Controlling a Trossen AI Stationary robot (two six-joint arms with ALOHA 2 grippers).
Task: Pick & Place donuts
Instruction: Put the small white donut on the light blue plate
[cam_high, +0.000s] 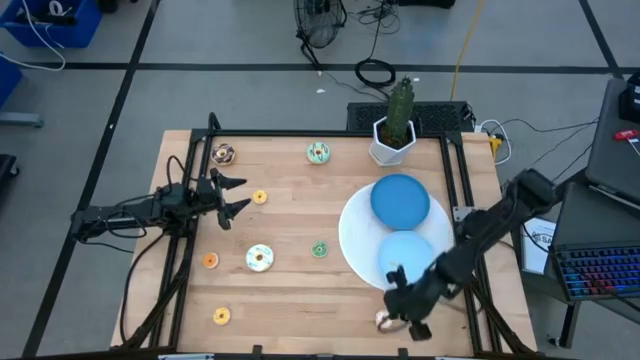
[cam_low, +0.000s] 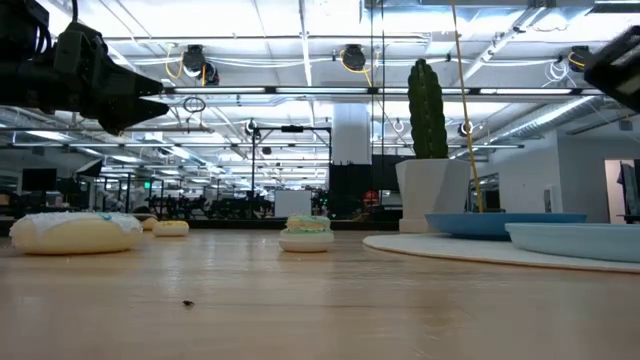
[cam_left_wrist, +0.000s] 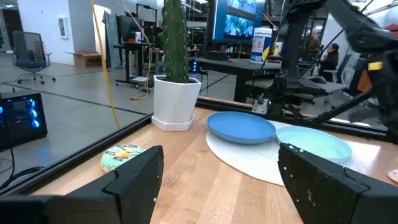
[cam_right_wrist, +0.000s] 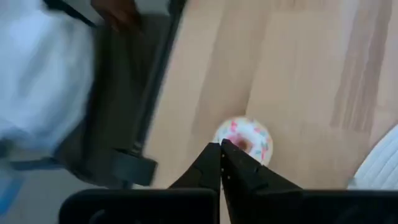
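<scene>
Light is bright and even, coming from ceiling strip lights (cam_low: 300, 40) that show in the low view as rows of white bars with mild glare. On the table (cam_high: 300, 215) shadows are soft and short; the arms cast faint ones. In the low view the near tabletop is out of focus and the white donut (cam_low: 75, 232) looks soft. The right wrist view is heavily blurred at its left, but the sprinkled white donut (cam_right_wrist: 249, 138) is only slightly soft and the fingers (cam_right_wrist: 208, 171) are fairly sharp. The left wrist view is sharp, with slight bending at its edges.
</scene>
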